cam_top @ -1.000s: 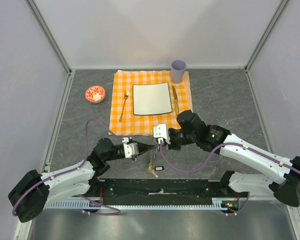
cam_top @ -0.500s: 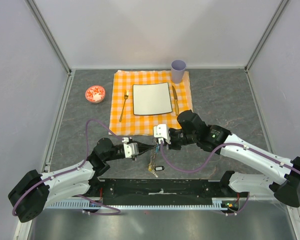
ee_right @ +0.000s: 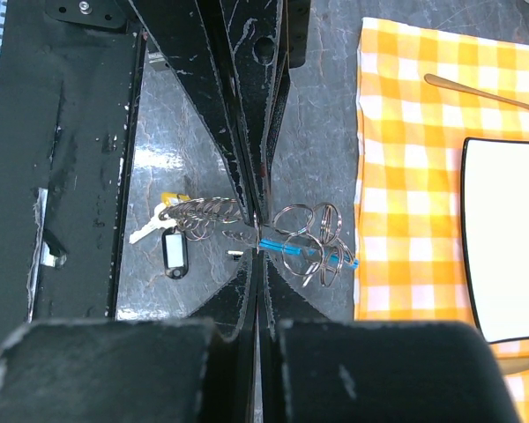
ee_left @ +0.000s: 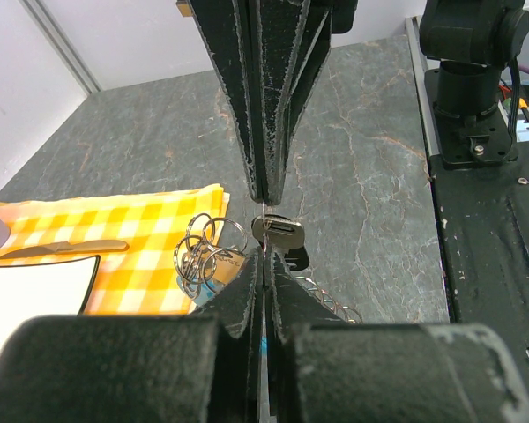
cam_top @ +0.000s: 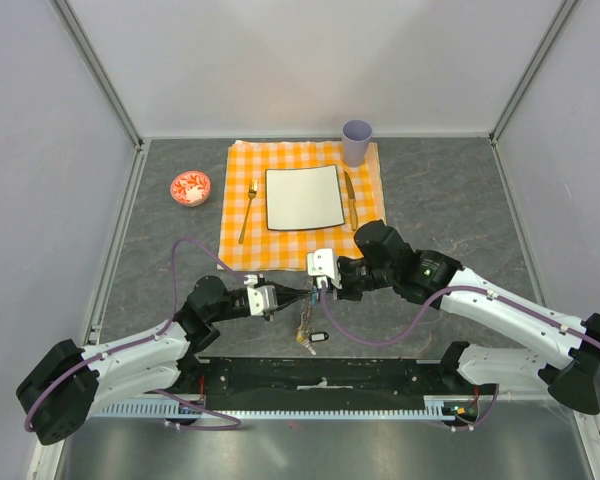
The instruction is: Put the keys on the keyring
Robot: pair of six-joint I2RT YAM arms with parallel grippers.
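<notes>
The only label in view is the pale window of a small black tag (ee_right: 172,251), and any writing on it is too small to read.

The two arms meet tip to tip above the grey stone-patterned bench (ee_left: 361,159), just off the near edge of an orange checked cloth (cam_top: 242,235). The left end effector (ee_left: 263,269) is closed. A sliver of turquoise shows between its fingers, so it appears to pinch the keyring (ee_right: 310,236) by its turquoise tag (ee_right: 309,252). The cluster of thin wire rings hangs free beside the fingertips, over the cloth's edge. The right end effector (ee_right: 257,260) is closed as well. Its tips appear to pinch a thin wire beside the head of a silvery key (ee_left: 279,233), lifted off the bench right at the meeting point. How firmly the wire is pinched cannot be told.

A short chain (ee_right: 203,210) runs from the meeting point toward the arms' bases. Below it lie a few more keys (ee_right: 154,227), next to the black tag.

Farther back on the cloth are a square white plate (cam_top: 302,197), a gold fork (cam_top: 248,212), a gold knife (cam_top: 350,200) and a lilac cup (cam_top: 357,142). A red-and-white bowl (cam_top: 190,187) stands on the bench to the cloth's left.
</notes>
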